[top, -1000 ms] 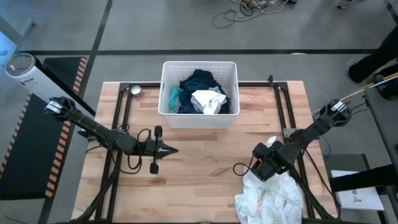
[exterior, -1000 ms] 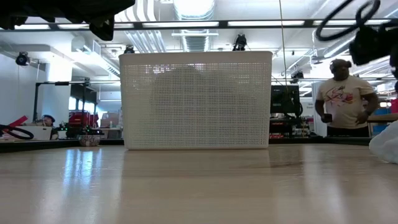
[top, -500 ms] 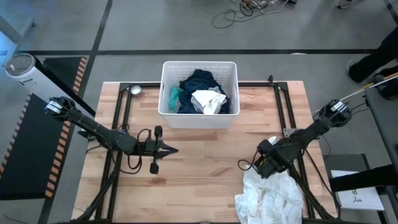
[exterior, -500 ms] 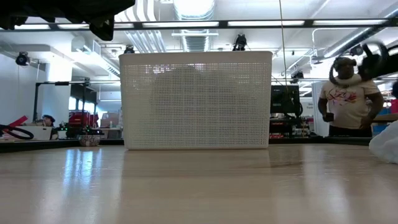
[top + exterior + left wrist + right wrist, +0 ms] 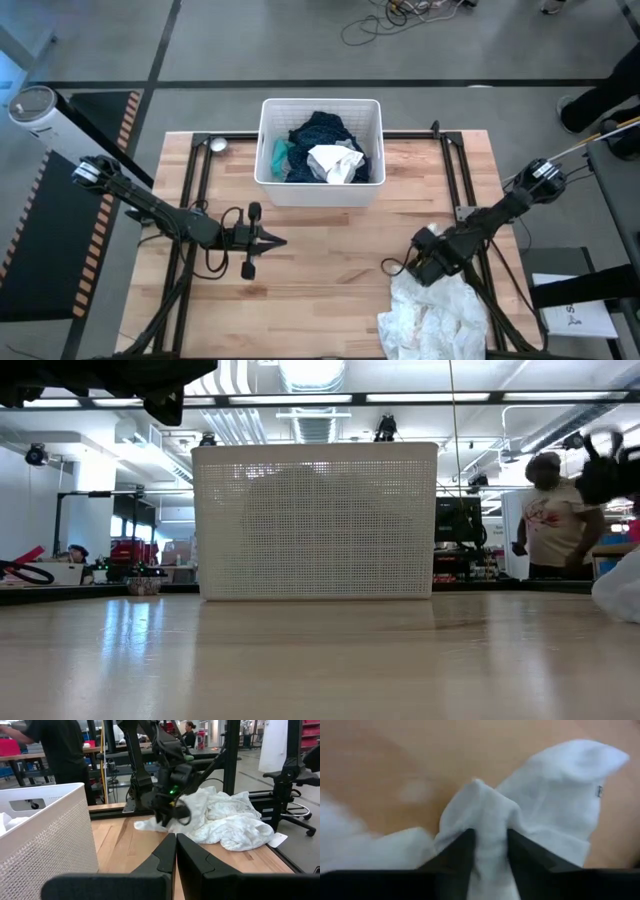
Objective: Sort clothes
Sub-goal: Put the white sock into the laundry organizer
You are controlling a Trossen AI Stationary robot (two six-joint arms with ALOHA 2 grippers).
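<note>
Right claw point(image 5: 489, 845) is closing its two dark fingers point(image 5: 457, 852) on a raised fold of the crumpled white fabric garment point(image 5: 530, 820), which is bunching up between them on the pale wooden tabletop point(image 5: 395, 760); the right wrist view is showing cloth pinched in the narrow gap, both fingers touching it. In the high view this claw point(image 5: 432, 262) is sitting at the top edge of the large white heap point(image 5: 435, 315), near the tabletop's right front corner, with the heap running off the lower picture edge. The left wrist view is showing the same claw point(image 5: 172, 812) pressed down at the heap's point(image 5: 220, 820) near edge.

Left claw point(image 5: 272, 240) is hanging over the tabletop point(image 5: 330, 260) left of centre, its fingers point(image 5: 195, 865) pressed fully together and holding nothing.

The white slatted plastic basket point(image 5: 268, 150) is standing at the tabletop's far middle, holding the remaining clothes: a dark blue patterned piece point(image 5: 320, 130), a teal piece point(image 5: 281, 157) and a small white-and-grey piece point(image 5: 335, 163). What is lying beneath these is hidden. In the low view the basket wall point(image 5: 315, 520) is screening its contents, only a sliver of the white heap point(image 5: 622, 585) is showing at the right edge, and a person point(image 5: 550, 510) in a white shirt is standing in the room behind.
</note>
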